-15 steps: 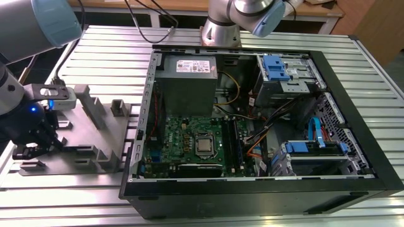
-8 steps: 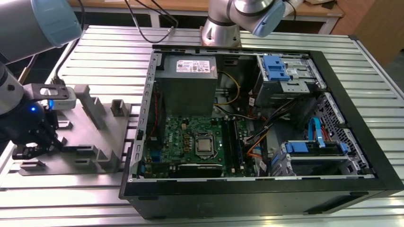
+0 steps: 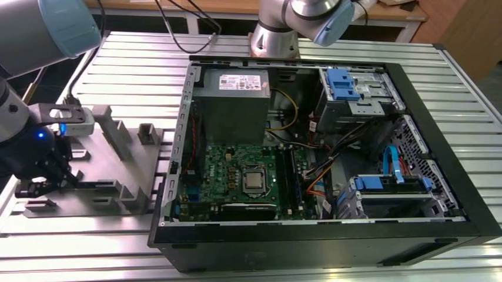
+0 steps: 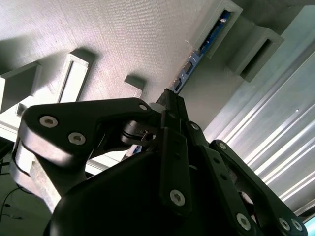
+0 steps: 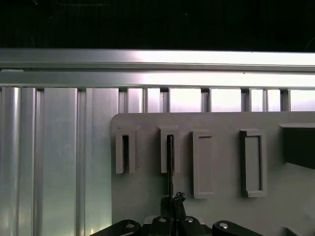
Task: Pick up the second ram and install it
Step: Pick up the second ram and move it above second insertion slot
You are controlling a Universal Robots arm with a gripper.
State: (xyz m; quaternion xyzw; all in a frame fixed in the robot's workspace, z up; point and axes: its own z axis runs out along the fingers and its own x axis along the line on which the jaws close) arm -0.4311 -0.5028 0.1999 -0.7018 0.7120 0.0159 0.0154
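Fingers (image 4: 172, 128) pinch narrowly on the second ram (image 4: 196, 56), standing edgewise in 1 holder tray (image 4: 123, 39) slot.

One open black metal computer case (image 3: 314, 238), one grey boxy power supply (image 3: 231, 114), one green motherboard (image 3: 227, 170), one grey plastic holder tray (image 3: 94, 202), one thin dark ram module (image 5: 170, 183).

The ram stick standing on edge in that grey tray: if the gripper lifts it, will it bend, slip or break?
Probably stiff: the ram stick shows as a straight thin edge with no sag. Likely light, being so slim against the holder tray. Perhaps fragile and prone to twist, since the gripper pinches only its narrow end.
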